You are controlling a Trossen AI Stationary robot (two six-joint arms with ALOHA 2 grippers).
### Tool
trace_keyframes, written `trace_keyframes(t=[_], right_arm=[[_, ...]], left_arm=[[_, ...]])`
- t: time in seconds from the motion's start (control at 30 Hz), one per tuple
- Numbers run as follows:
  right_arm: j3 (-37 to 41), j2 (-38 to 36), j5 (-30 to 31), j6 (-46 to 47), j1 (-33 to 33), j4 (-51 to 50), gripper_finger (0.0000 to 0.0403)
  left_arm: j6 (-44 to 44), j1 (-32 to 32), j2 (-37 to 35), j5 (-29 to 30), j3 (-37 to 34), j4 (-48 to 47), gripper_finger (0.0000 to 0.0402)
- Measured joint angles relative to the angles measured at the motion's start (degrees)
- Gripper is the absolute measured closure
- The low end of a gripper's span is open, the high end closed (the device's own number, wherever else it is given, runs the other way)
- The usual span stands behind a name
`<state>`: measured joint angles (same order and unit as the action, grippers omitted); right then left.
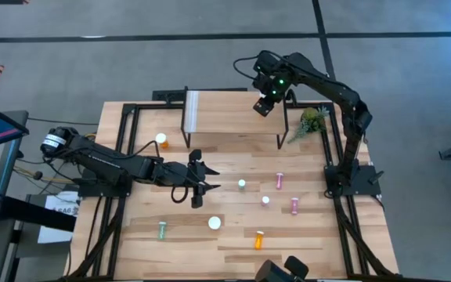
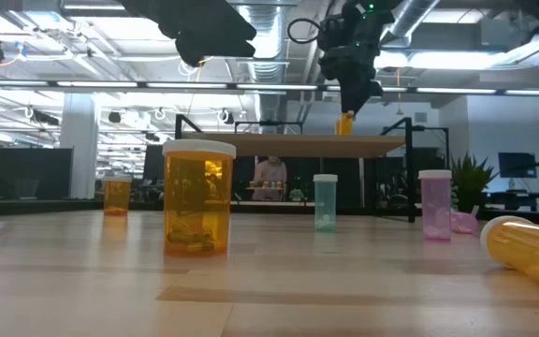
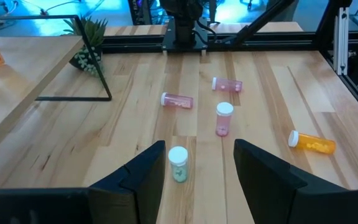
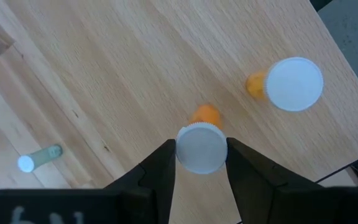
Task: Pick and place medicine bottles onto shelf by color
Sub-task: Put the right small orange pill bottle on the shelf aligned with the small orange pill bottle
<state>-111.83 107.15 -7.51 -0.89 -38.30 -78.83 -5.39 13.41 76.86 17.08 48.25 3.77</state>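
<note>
The shelf (image 1: 233,117) stands at the table's far side. My right gripper (image 4: 201,163) is above it, pointing steeply down, shut on a small orange medicine bottle (image 2: 344,123). A second orange bottle (image 4: 293,84) stands upright on the shelf beside it. My left gripper (image 3: 197,171) hovers open above the table's middle (image 1: 203,186). A pale green bottle (image 3: 178,164) stands upright on the table beyond its fingertips, and nothing is between them. My right gripper pinches the small orange bottle's white cap (image 4: 201,148) between its two fingers, one on each side. The fingers come from above, pointing steeply down. The bottle stands upright below them, and its base looks to be at the shelf's top (image 2: 298,144).
On the table are pink bottles (image 1: 279,181) (image 1: 265,200) (image 1: 294,205), a lying orange one (image 1: 259,239), a large orange one (image 2: 197,208), a lying green one (image 1: 162,229) and an orange one (image 1: 161,141) left of the shelf. A small plant (image 1: 312,121) stands at the far right.
</note>
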Motion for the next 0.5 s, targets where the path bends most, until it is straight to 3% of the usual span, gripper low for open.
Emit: trace_keyframes(t=[0.5], right_arm=[[0.0, 0.0, 0.0, 0.6, 0.0, 0.7, 0.0239]], left_arm=[[-0.4, 0.0, 0.0, 0.0, 0.0, 0.0, 0.0221]])
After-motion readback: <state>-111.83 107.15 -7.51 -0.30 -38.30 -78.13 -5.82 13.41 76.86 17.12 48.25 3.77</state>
